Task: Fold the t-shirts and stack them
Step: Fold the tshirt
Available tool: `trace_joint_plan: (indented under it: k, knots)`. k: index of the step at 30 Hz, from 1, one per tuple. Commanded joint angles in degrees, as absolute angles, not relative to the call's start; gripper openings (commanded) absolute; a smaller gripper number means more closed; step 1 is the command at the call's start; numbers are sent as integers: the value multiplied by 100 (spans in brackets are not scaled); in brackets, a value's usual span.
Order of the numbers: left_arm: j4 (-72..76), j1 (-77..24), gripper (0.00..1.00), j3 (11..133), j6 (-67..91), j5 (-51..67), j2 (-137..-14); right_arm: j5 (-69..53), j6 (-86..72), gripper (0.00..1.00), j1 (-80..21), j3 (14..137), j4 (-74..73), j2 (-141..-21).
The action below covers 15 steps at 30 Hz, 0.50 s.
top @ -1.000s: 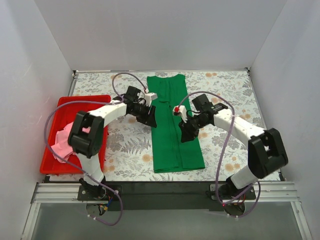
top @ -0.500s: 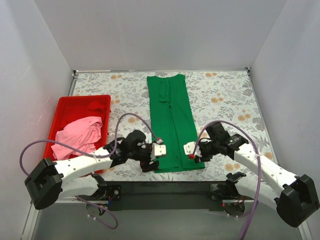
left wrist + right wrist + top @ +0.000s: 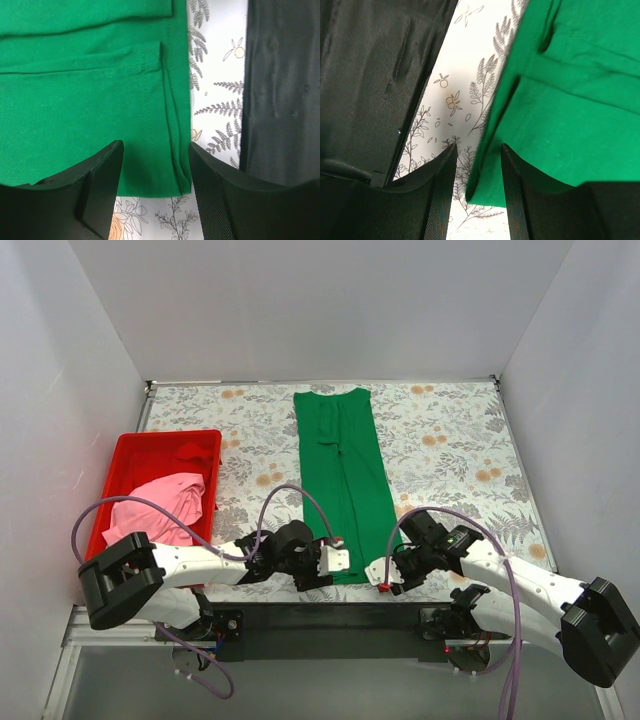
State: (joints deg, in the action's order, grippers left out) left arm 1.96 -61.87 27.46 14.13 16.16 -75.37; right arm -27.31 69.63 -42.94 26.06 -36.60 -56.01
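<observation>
The green t-shirt (image 3: 345,480) lies folded into a long narrow strip down the middle of the table. My left gripper (image 3: 332,570) is open, low at the strip's near left corner. In the left wrist view that corner of the green t-shirt (image 3: 75,100) lies between the open fingers of the left gripper (image 3: 155,200). My right gripper (image 3: 385,575) is open at the near right corner. In the right wrist view the corner of the green t-shirt (image 3: 580,100) lies between the fingers of the right gripper (image 3: 477,200). The pink t-shirt (image 3: 150,510) lies crumpled in the red tray.
The red tray (image 3: 165,437) stands at the left side of the floral tablecloth (image 3: 450,440). The black strip of the table's near edge (image 3: 280,90) runs on the near side of both grippers and also shows in the right wrist view (image 3: 370,75). White walls enclose three sides.
Both arms have swung from the middle of the green strip down to its near end. Each open gripper now straddles a near corner of the shirt.
</observation>
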Motion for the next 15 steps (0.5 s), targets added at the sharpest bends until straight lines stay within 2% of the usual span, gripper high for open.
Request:
trace_joint_plan:
  k: [1,8,10,15]
  knots:
    - [545,-6240,53,2646,1327,1380,-7637,-2558,7172,47,-4342,2400,-3437,-5642]
    - [484,-6275,51,2399,1143,1397,-7655,-2285,6970,38,-4342,2329,-3234,-6055]
    - [405,-6275,51,2434,1038,1529,-7690,-2233,6917,30,-4342,2329,-3173,-6160]
    - [80,-6293,42,2487,905,1520,-7787,-2153,6724,10,-4342,2417,-3120,-6381]
